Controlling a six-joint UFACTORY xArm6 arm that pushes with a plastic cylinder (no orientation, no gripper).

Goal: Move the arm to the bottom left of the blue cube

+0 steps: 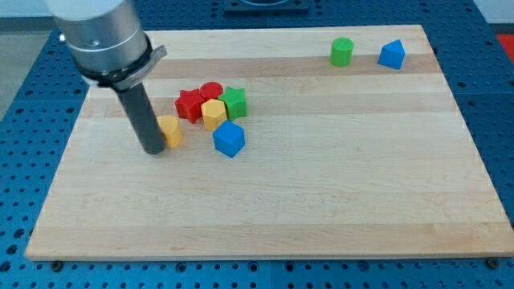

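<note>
Looks like a robotics lab setup: pale wooden bench (321,201) sitting on a blue perforated mounting plate (24,120), with a grey industrial arm (100,36) overhead. Small bright plastic blocks (213,104) scattered about, typical pushing-experiment props.

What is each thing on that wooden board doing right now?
My tip: down on the wooden board, touching the orange block.
Blue cube: right by the cluster, right of my tip.
Red, yellow, green cluster: packed together.
Green cylinder, blue triangle block: apart, top right.
</note>
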